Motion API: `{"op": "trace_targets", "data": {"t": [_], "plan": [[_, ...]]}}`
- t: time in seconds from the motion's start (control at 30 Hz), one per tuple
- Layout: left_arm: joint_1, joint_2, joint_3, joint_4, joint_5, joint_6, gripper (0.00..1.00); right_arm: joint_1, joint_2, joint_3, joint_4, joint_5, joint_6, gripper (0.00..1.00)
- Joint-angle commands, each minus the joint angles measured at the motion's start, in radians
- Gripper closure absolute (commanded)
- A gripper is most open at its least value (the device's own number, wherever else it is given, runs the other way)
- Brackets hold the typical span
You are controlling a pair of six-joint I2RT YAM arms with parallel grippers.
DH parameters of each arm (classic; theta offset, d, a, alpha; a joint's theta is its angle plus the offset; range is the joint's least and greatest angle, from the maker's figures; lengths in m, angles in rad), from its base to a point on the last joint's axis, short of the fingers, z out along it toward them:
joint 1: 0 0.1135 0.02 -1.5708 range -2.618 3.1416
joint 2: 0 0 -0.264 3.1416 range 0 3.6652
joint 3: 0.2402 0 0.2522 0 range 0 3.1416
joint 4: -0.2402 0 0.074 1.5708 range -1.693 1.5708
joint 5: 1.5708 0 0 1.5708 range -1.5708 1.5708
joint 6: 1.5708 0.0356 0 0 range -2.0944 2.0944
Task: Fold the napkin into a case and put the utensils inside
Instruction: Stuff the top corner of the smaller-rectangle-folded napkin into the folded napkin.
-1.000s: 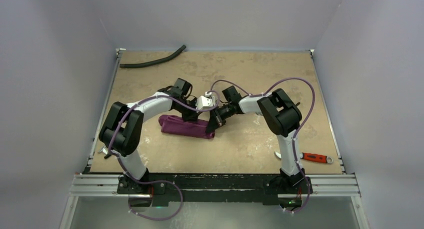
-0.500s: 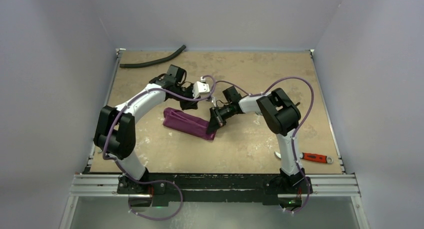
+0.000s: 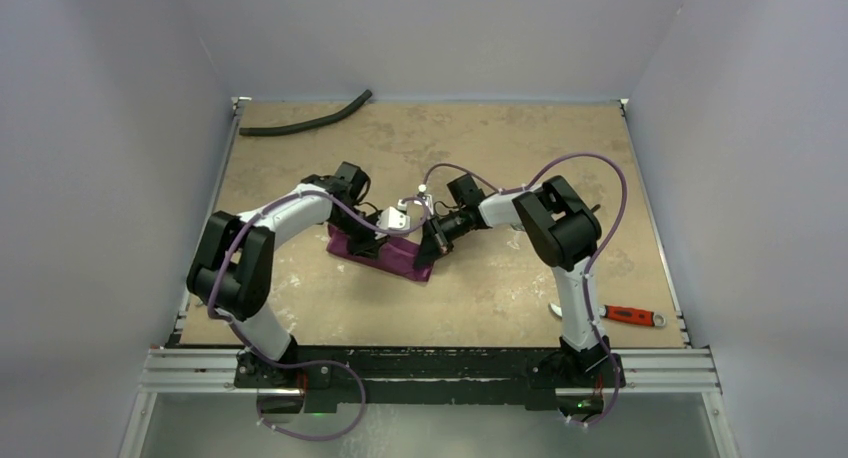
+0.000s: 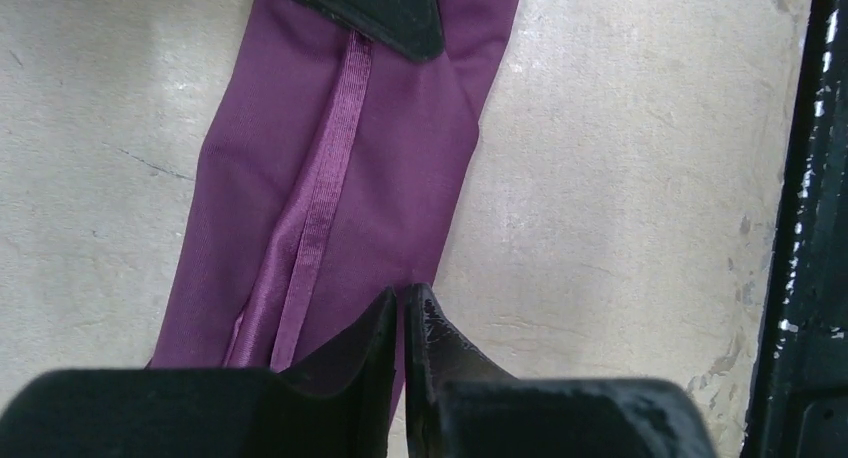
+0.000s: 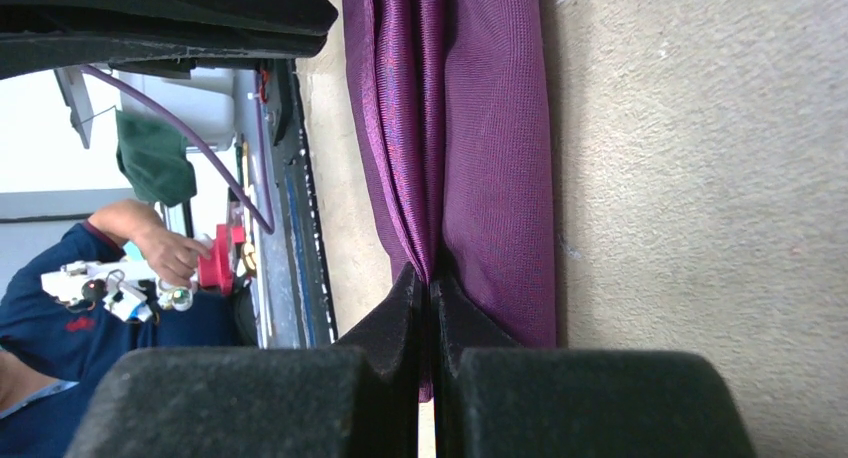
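Note:
The napkin point(image 3: 392, 255) lies on the table as a narrow plum-purple strip, folded lengthwise, with a satin band along its top point(image 4: 330, 178). My left gripper point(image 3: 362, 246) is down at its left end; its jaws point(image 4: 402, 298) are nearly together over the cloth's long edge, just above it. At the strip's right end my right gripper point(image 3: 428, 250) is shut on the middle fold point(image 5: 432, 278), and the cloth point(image 5: 490, 128) runs straight away from it. Each wrist view shows the other gripper's black finger at the far end. The utensils are out of view.
A long black hose point(image 3: 305, 121) lies at the table's back left. A red-handled tool point(image 3: 630, 315) rests near the front right edge. The black table frame point(image 4: 815, 228) runs along the table's front. A person point(image 5: 90, 308) stands beyond the table.
The left arm lifted off the napkin and swung back, then came down again over the strip's left end. The napkin now lies flatter and straighter. The right gripper has kept its hold.

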Motion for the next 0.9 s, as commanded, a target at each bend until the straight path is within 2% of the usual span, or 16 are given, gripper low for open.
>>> {"op": "trace_targets", "data": {"t": [0.0, 0.13, 0.23, 0.47, 0.67, 0.8, 0.83, 0.87], "plan": [[0.002, -0.04, -0.019, 0.098, -0.017, -0.002, 0.96, -0.003, 0.031, -0.034, -0.019, 0.051, -0.016, 1.0], [0.058, -0.004, -0.01, 0.181, -0.039, -0.055, 1.0, -0.003, 0.017, -0.035, -0.025, 0.045, -0.021, 1.0], [0.094, 0.027, 0.003, 0.17, -0.036, -0.059, 1.0, -0.003, 0.01, -0.038, -0.031, 0.044, -0.026, 1.0], [0.112, 0.033, -0.05, 0.174, -0.064, -0.03, 1.0, -0.003, -0.007, -0.065, 0.059, 0.011, 0.044, 1.0], [0.145, 0.048, -0.063, 0.239, -0.087, -0.07, 1.0, -0.005, -0.044, -0.065, 0.056, 0.011, 0.062, 0.97], [0.164, 0.07, -0.047, 0.225, -0.067, -0.087, 1.0, -0.005, -0.105, -0.043, -0.004, 0.077, 0.025, 0.81], [0.167, 0.078, -0.045, 0.218, -0.064, -0.089, 1.0, -0.005, -0.13, -0.031, -0.035, 0.105, 0.012, 0.74], [0.168, 0.081, -0.046, 0.212, -0.061, -0.088, 1.0, -0.004, -0.159, -0.019, -0.065, 0.132, 0.0, 0.51]]}}
